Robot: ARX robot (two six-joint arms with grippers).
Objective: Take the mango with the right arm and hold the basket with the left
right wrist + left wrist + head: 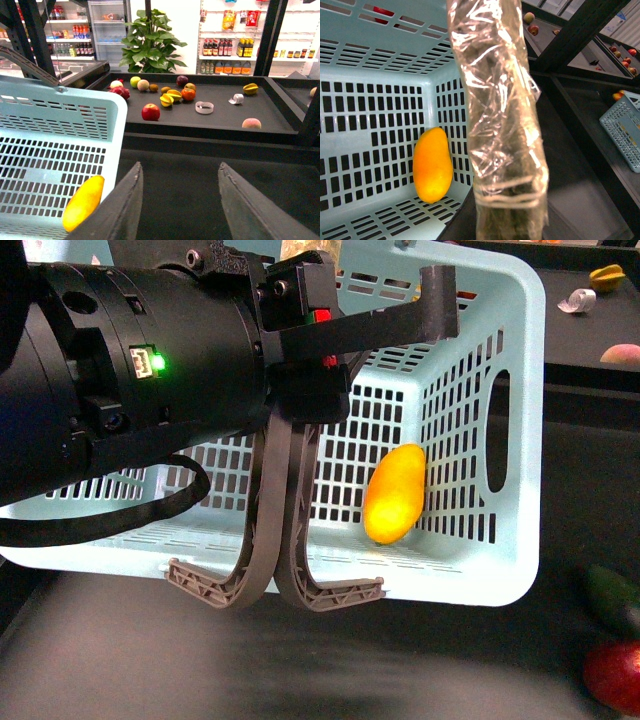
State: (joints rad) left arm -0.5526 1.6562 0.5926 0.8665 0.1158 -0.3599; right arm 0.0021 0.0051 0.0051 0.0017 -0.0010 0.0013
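Clenching its ribbed grey-brown fingers on the wall of the slotted turquoise plastic basket (500, 570), the left end effector (305, 365) grasps it; the smooth oblong mango (394, 493) lies inside, just beside the released, empty right end effector (180, 170).

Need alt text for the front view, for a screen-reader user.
A black left arm holds a turquoise basket with its two grey-brown fingers; a yellow-orange mango lies inside by its right wall. A red fruit and a green fruit sit outside, lower right.
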